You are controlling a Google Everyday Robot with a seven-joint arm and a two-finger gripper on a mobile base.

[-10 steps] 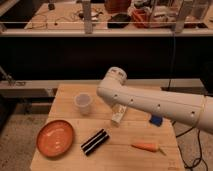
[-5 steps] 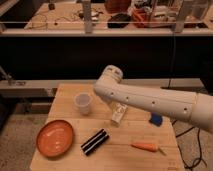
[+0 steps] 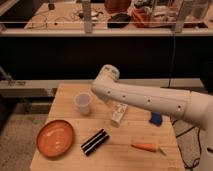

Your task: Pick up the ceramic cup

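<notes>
A light wooden table [image 3: 150, 162] with a plank top fills the lower part of the camera view. At its front left lies a round, flat orange plate [image 3: 55, 138]. Behind and to the right of the plate, apart from it, the small pale white ceramic cup [image 3: 83, 103] stands upright on the wood with its wider round rim open to the top and nothing touching it. In front of the cup, just right of the plate, a pair of black cylindrical bars [image 3: 95, 141] lies side by side at a slant.

The robot's thick white arm [image 3: 150, 100] reaches in from the right edge and slopes up to the left, ending in a rounded joint that hangs above and just right of the cup. The gripper is hidden behind or below this end of the arm, so whether it is open or closed cannot be told.

Under the arm, near the middle of the table, a white rectangular bottle with a label [image 3: 118, 112] lies on the wood. Further right, a small orange carrot [image 3: 145, 147] lies near the front edge, and a small blue object [image 3: 156, 119] sits behind it, partly covered by the arm.
</notes>
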